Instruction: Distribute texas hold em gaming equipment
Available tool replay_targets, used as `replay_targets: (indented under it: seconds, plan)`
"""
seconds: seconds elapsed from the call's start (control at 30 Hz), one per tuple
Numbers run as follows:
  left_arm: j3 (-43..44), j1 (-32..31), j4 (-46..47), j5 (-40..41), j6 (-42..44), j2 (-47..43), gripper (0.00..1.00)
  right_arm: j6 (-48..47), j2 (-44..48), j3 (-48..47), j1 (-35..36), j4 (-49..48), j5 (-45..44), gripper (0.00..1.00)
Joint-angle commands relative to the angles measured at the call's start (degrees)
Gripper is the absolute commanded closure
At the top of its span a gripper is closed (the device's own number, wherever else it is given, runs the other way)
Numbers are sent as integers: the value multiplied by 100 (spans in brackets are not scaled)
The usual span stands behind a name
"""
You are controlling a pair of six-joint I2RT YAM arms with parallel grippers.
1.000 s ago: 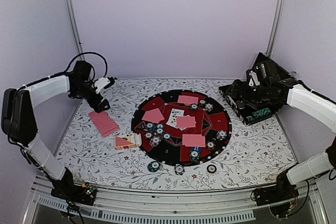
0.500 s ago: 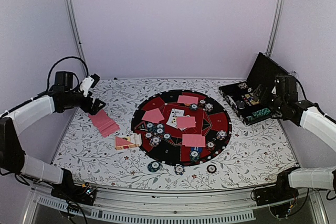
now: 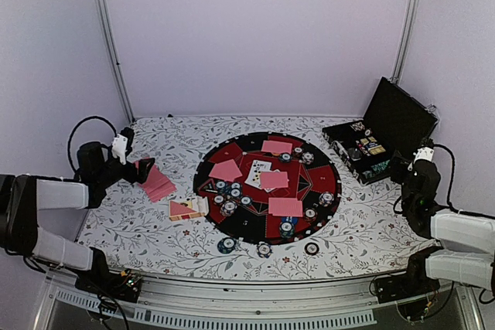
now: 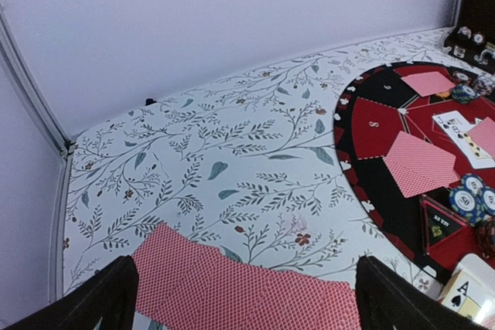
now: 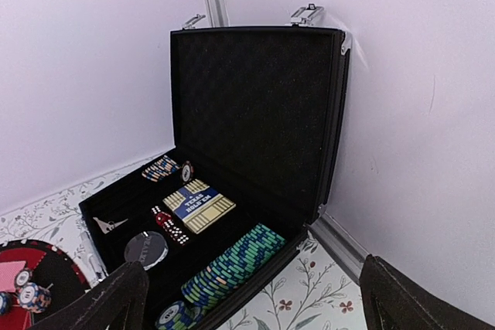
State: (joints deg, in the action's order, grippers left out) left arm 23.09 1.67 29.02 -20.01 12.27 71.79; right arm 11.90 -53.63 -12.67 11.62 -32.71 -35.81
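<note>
Top view: pink-backed cards (image 3: 274,179) and chips (image 3: 230,191) lie on the round mat (image 3: 247,226). A card stack (image 3: 158,184) rests on the bench (image 3: 363,222) left of the mat, beside the left tool (image 3: 143,167).

Left wrist: its fingers (image 4: 85,303) are spread wide over the stack.

Right wrist: the right tool (image 5: 251,307), also spread wide, faces the case (image 5: 255,98) right of the mat, which holds green chips (image 5: 232,262).

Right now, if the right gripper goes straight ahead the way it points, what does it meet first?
The open case, probably the inside of its raised lid; height is unclear. Nothing shows between the right gripper and it.
</note>
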Motion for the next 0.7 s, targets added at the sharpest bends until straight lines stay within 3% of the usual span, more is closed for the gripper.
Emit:
replay_targets:
  seconds: [0.0,0.3,0.37,0.5,0.67]
  plan:
    - [-185,200,1783,-196,-344,467,0,-967,-668,396,-11,-2783,-296,1]
    - [-91,263,3016,-296,-702,1637,0,-1493,-2350,498,-54,-4424,344,1]
    - [-87,275,2827,-257,-750,1588,0,-1550,-2559,442,-125,-4545,618,1]
    - [-395,293,3450,-82,-798,1550,0,-1675,-2994,418,-261,-4950,1390,1]
    - [-483,288,3578,13,-835,1549,0,-1564,-3167,536,-612,-5178,2083,1]
